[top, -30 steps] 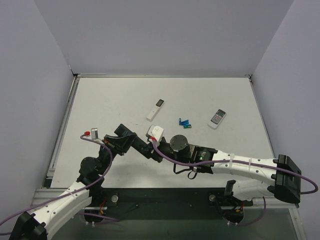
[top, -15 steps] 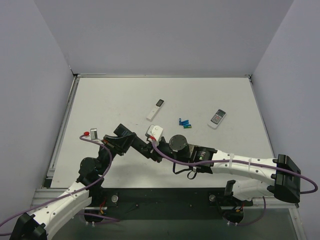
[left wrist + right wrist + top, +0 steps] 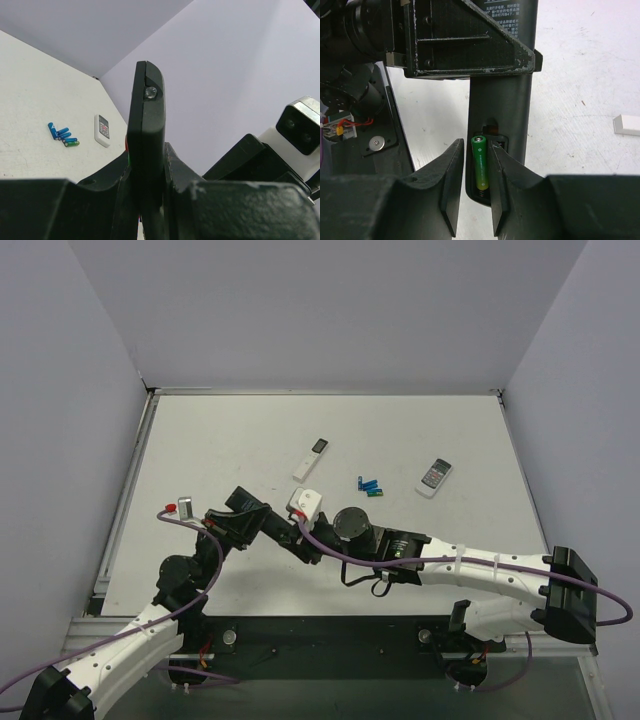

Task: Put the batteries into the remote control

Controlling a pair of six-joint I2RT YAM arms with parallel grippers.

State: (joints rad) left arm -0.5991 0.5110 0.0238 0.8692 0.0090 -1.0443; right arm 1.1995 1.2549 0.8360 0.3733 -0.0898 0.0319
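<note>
My left end effector (image 3: 147,165) is pressed together on the remote control (image 3: 147,125), pinching the long black body edge-on near the middle front of the counter (image 3: 220,440). The remote control's back faces my right wrist camera, with the battery compartment (image 3: 496,142) uncovered. One green battery (image 3: 480,162) lies lengthwise in the left bay of that compartment; the bay beside it shows only dark plastic. My right end effector (image 3: 479,190) stands with one finger close on each side of the green battery; I cannot tell whether the pads are gripping it or just beside it. Farther out on the counter, right of centre, a loose green battery (image 3: 72,144) lies touching a cluster of blue cells (image 3: 57,131). The short white remote (image 3: 434,477) sits just to their right and the white stick remote (image 3: 311,458) to their left. All are well apart from both arms. Walls (image 3: 90,440) bound the counter's left, far and right edges.
</note>
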